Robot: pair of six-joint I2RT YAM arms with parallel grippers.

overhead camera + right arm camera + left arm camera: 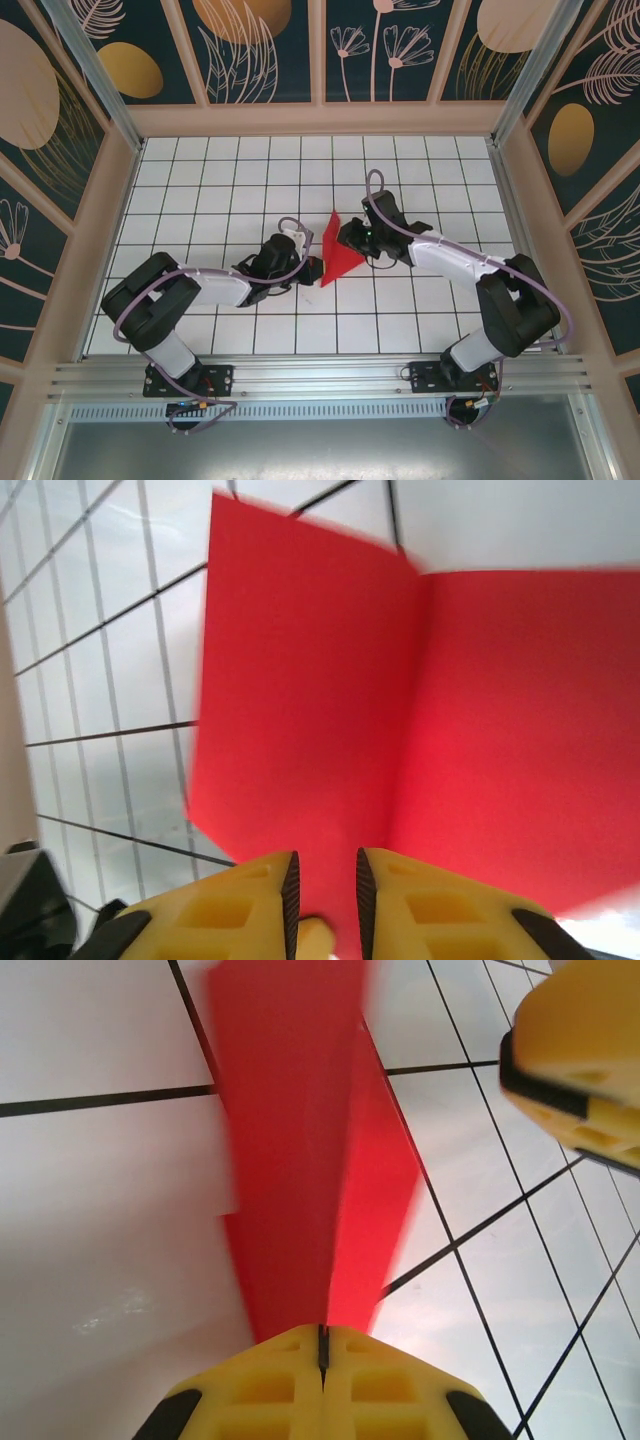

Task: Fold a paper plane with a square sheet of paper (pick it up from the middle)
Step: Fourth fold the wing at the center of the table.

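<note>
Left gripper point(323, 1332) clamps the near tip of the single folded red sheet of paper point(300, 1160) stretching ahead of it, while my right gripper point(322, 865) stands slightly parted at that sheet's edge.

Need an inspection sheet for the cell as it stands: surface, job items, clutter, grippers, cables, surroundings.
Surface: white tiled tabletop, black grid lines.
Job's things: bright red folded paper sheet, held up mid-table between the two grippers, one crease showing.
Clutter: nothing seen.
Grippers: left gripper, jaws shut on the paper's edge; right gripper, jaws slightly apart at the paper.
Cables: purple cables along both arms, looping near the wrists.
Surroundings: dark floral wall panels; aluminium rail at the near edge.
</note>
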